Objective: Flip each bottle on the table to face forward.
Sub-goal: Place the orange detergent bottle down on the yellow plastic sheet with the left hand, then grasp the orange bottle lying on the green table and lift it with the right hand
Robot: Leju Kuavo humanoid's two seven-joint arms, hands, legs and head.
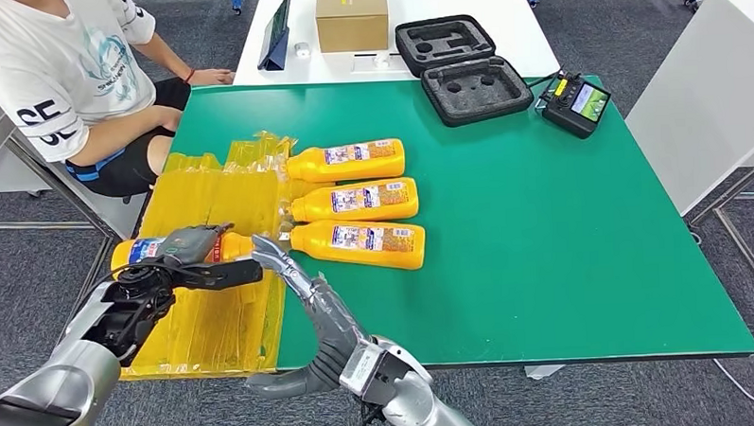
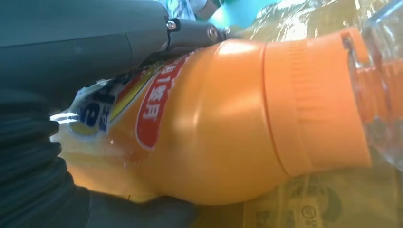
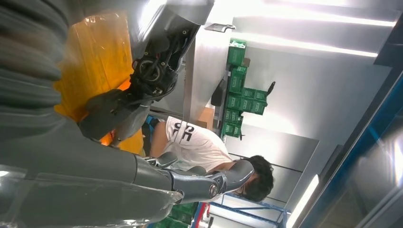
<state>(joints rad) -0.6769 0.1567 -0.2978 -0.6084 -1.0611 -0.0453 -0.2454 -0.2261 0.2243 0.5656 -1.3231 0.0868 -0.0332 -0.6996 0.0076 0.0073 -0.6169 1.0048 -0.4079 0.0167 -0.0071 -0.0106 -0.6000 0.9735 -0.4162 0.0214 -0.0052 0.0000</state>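
Three orange bottles lie side by side on the green table (image 1: 545, 254) with their printed labels up: the far one (image 1: 348, 160), the middle one (image 1: 359, 200) and the near one (image 1: 365, 242). My left hand (image 1: 181, 262) holds a fourth orange bottle (image 1: 138, 250) over the yellow wrapping, on its side. In the left wrist view that bottle (image 2: 214, 128) shows its red and blue label and orange cap (image 2: 313, 104), with my left hand (image 2: 85, 42) open around it. My right hand (image 1: 305, 291) is open with fingers spread, its tips close by the held bottle's cap end; whether they touch it is unclear.
Crumpled yellow plastic wrapping (image 1: 212, 195) covers the table's left part. A person (image 1: 56, 73) sits at the far left corner. A black controller (image 1: 578, 102) and an open foam case (image 1: 473, 86) lie at the back. A cardboard box (image 1: 351, 17) stands on the white table behind.
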